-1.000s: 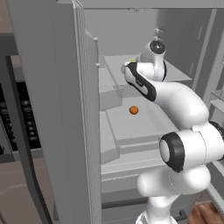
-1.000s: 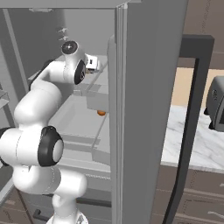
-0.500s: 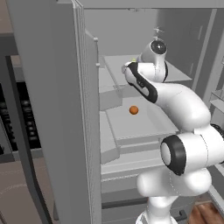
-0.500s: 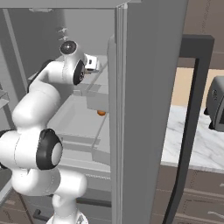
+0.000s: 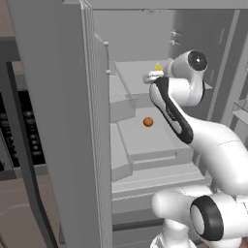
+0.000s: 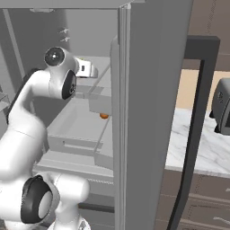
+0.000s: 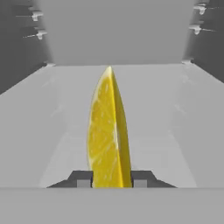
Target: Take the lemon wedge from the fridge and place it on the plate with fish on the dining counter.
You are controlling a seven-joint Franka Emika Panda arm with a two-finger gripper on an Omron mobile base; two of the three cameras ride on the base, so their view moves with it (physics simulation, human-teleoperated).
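Lemon wedge (image 7: 108, 131) stands upright between the two dark fingertips (image 7: 83, 178) in the hand view, its pointed end up and its cut flesh facing left, with a fingertip pressed to each side of its lower part. The jaws are closed narrowly on the wedge and have hold of it. Behind it lies a pale grey shelf (image 7: 57, 113) running back to the rear wall of the fridge (image 7: 113, 30).

In the left base view the white arm reaches into the open fridge (image 5: 58, 121), and the gripper (image 5: 154, 75) sits at an upper shelf (image 5: 131, 72), with the yellow tip of the wedge (image 5: 158, 67) showing just above it. A small round orange ball (image 5: 148, 122) rests on a lower shelf (image 5: 145, 140), well below the gripper and apart from it.

In the right base view the gripper (image 6: 90, 69) is at the same upper level inside the fridge (image 6: 148, 112), clear to the left of the edge of the open door. The orange ball (image 6: 103, 116) peeks out lower down beside that door edge. To the right of the fridge is a marble surface (image 6: 197, 152) carrying a dark appliance (image 6: 221, 108) at the frame edge.
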